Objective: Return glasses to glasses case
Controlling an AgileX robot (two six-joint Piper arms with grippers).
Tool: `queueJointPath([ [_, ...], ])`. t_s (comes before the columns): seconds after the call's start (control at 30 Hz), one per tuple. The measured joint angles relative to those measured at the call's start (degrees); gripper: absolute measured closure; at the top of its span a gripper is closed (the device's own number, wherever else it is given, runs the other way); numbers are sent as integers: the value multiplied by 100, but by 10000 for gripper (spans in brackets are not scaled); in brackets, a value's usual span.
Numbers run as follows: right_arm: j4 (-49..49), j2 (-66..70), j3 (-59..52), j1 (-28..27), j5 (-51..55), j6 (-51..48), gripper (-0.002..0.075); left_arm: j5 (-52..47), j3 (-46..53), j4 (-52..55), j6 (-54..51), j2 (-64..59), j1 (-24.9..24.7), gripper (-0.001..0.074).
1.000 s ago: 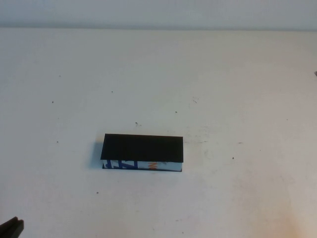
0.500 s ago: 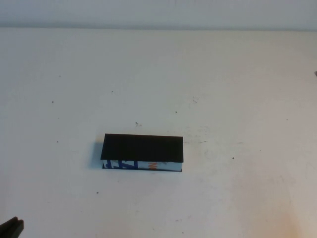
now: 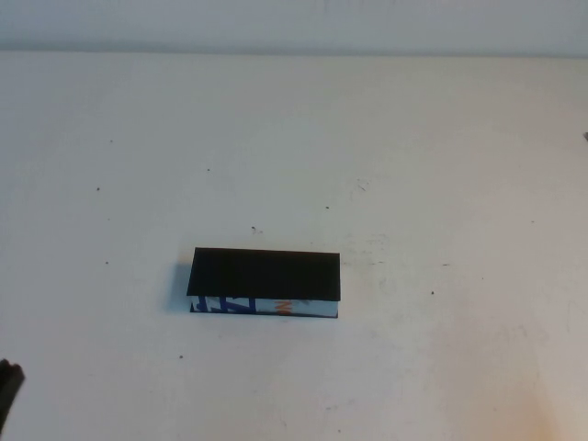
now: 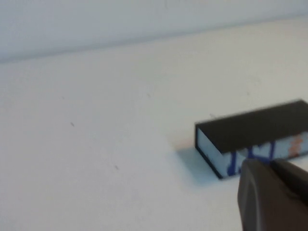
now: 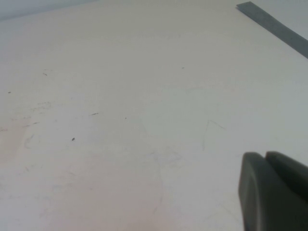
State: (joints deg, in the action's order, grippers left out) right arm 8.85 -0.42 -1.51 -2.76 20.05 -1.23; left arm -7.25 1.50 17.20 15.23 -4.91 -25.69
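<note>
The left gripper (image 4: 272, 166), dark grey with blunt plastic fingers, hangs over the near-left corner of the desk; in the high view only a dark sliver of it (image 3: 7, 381) shows at the left edge. In its own wrist view the two fingers (image 4: 255, 192) lie pressed together with only a thin seam between them, and nothing is between them. The right gripper (image 5: 264, 156), of the same dark grey make, shows only in its own wrist view, above bare desk on the right side. Its fingers (image 5: 255, 192) are also closed tight against each other and hold nothing.

Beyond the left gripper stands the rectangular box-shaped glasses case (image 3: 265, 281), with a black lid and a white front side printed in blue and orange lettering. It sits a little left of the desk's middle, nearer the near edge than the far one, its long side parallel to the near edge. Its lid lies flat and closed on top. In the left wrist view the case (image 4: 255, 130) shows one plain white end wall.

The white desk (image 3: 441, 165) is flecked with small dark specks and faint scuffs. The glasses cannot be seen in any view.
</note>
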Motion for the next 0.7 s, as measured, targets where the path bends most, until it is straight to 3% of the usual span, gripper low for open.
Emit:
queueJointPath([
  [0.1, 0, 0, 0, 0, 0, 0, 737, 857, 0, -790, -732, 10, 801, 736],
  [0.27, 0, 0, 0, 0, 0, 0, 737, 1453, 0, -1031, -898, 10, 1566, 736],
  [0.7, 0, -12, 0, 0, 9, 0, 737, -26, 0, -1362, -1054, 540, 1962, 736],
])
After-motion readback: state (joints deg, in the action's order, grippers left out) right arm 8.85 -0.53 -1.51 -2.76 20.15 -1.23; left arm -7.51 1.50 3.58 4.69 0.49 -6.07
